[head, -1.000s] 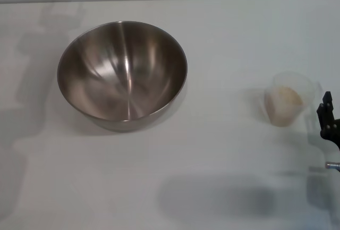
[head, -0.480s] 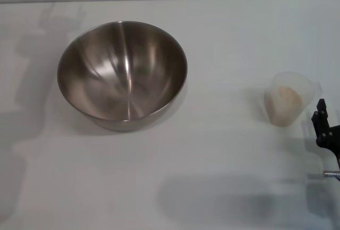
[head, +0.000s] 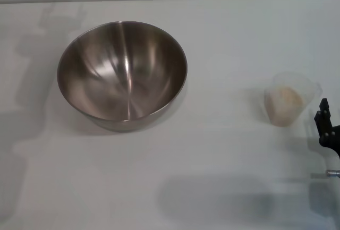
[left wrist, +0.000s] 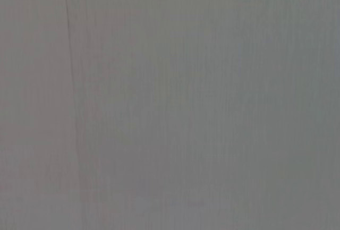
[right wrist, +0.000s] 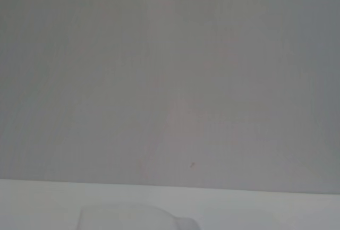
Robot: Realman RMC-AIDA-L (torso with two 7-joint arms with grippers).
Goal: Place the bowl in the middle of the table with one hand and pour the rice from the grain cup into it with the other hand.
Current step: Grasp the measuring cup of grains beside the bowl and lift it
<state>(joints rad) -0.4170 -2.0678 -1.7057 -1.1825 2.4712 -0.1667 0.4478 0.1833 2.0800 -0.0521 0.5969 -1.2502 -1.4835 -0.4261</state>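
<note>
Grain cup (head: 288, 98) of rice (head: 286, 98), upright on the white desk (head: 223, 39) well right of the steel bowl (head: 122, 70): light, thin-walled, probably slippery, best gripped mid-wall; right pincer (head: 326, 129) just beside it, finger state indiscernible.

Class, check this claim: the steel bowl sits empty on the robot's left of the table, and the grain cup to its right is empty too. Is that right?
Not quite. In the head view the bowl is empty on the left of the table, but the grain cup to its right is not empty: it holds rice. The rest stands.
</note>
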